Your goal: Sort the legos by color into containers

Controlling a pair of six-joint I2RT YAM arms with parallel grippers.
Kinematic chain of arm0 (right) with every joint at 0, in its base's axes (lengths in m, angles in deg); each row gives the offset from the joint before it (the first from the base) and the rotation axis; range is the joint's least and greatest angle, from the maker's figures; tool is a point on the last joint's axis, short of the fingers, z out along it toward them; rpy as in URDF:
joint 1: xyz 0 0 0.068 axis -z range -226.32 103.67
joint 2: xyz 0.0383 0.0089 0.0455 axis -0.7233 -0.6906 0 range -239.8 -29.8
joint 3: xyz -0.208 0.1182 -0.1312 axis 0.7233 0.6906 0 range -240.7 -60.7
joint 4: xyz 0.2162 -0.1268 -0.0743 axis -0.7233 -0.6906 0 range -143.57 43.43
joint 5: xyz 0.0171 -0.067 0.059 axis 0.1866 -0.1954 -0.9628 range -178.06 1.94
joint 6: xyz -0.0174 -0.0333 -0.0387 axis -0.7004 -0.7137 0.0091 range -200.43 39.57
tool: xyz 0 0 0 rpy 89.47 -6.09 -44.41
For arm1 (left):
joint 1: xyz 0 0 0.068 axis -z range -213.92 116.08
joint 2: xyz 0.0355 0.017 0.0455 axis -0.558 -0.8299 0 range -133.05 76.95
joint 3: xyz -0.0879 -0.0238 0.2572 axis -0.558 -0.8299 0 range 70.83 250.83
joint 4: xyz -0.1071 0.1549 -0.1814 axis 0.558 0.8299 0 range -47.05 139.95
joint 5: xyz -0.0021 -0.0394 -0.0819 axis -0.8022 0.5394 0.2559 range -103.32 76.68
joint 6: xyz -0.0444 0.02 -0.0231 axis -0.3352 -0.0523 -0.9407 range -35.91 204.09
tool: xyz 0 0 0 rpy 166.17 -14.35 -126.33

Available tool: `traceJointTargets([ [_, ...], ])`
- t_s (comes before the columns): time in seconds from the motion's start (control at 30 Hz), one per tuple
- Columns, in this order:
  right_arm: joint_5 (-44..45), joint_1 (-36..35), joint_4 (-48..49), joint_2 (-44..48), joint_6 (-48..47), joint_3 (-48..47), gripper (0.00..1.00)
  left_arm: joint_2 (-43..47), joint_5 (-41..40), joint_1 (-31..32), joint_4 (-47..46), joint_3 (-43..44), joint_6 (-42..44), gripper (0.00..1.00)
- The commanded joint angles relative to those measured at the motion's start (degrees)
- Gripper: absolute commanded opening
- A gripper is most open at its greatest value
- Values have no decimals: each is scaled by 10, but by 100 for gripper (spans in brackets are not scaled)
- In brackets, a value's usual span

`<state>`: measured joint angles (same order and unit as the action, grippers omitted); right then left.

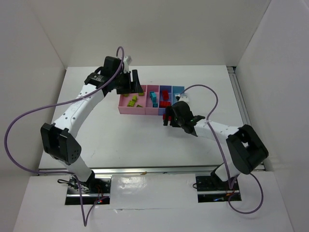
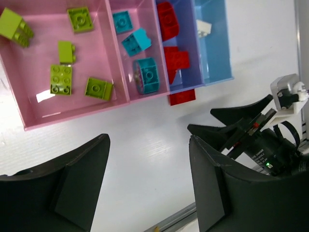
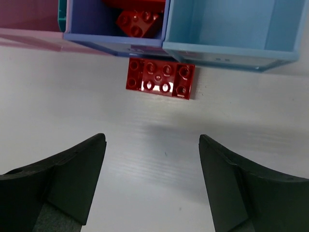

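1. The row of four joined bins sits on the white bench (image 1: 120, 135), toward its far side.
2. The wide pink bin (image 2: 34, 82) holds five lime green bricks (image 2: 61, 79), two of them right up against each other and the others apart.
3. The narrow pink bin (image 2: 145, 12) beside it holds three cyan bricks (image 2: 136, 42).
4. The periwinkle bin (image 3: 91, 21) holds red bricks (image 2: 176, 60); how many cannot be told.
5. The light blue bin (image 3: 227, 24) has a small white piece (image 2: 203, 27) in it.
6. One red brick (image 3: 161, 77) lies studs-up on the bench outside the bins, just in front of the near walls where the periwinkle and light blue bins meet.
7. The right pincer (image 3: 152, 140) hangs over the bench on the near side of that loose red brick, its fingers spread wide and holding nothing.
8. The left pincer (image 2: 148, 140) is above the bench near the pink bins, also spread wide and empty.
9. The right arm's head shows in the left wrist view, to the right of the bins.
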<state>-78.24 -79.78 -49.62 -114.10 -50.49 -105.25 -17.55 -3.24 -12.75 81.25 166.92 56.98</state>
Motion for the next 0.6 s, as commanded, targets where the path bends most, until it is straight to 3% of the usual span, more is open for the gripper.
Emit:
traceJointTargets([
  [0.0,97,-27,85,-33,26,-4,86,27,-7,-1,2,-12,2,77],
  [0.13,158,-48,63,-99,18,-47,99,33,-2,-7,2,-12,2,76],
  [0.47,223,-67,48,-178,21,-105,99,33,4,-23,-4,-22,7,76],
  [0.57,237,-67,42,-196,21,-115,95,27,4,-23,-4,-22,7,76],
])
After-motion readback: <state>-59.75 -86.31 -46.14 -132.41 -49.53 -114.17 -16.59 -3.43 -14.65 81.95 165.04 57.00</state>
